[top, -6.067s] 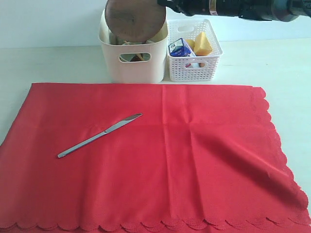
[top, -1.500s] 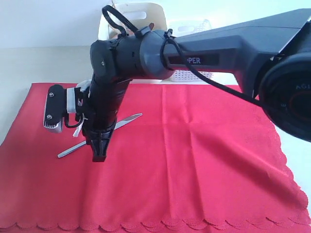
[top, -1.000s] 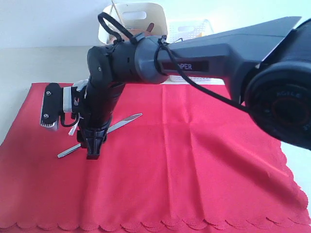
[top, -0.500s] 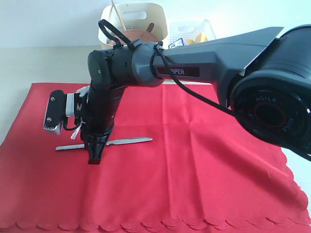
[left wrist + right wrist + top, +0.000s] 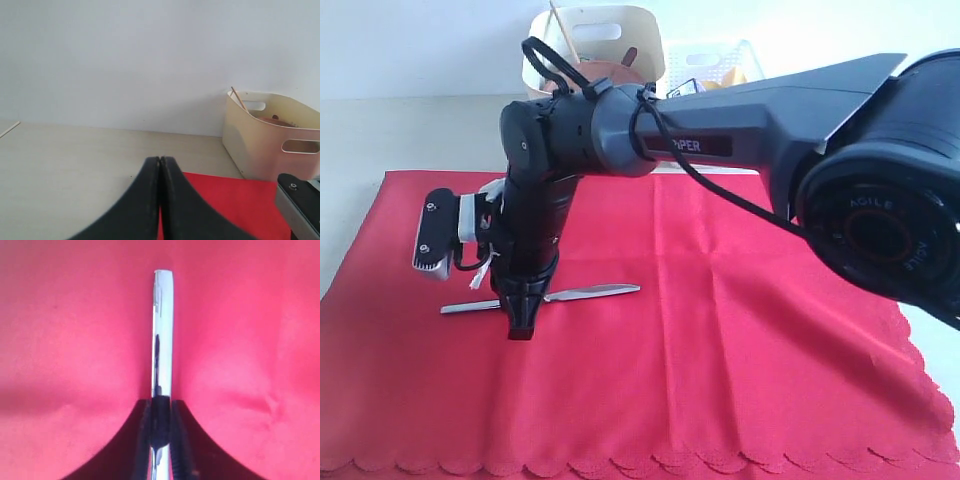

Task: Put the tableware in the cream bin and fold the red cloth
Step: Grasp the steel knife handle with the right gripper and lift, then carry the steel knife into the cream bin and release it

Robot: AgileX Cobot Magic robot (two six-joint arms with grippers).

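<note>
Reaching down over the red cloth (image 5: pixel 750 340), the right gripper (image 5: pixel 520 322) pinches the silver table knife (image 5: pixel 592 293) by its handle, seemingly for carrying to the cream bin (image 5: pixel 600 30) behind. The left gripper (image 5: pixel 160 167) hangs empty, jaws pressed together.
</note>
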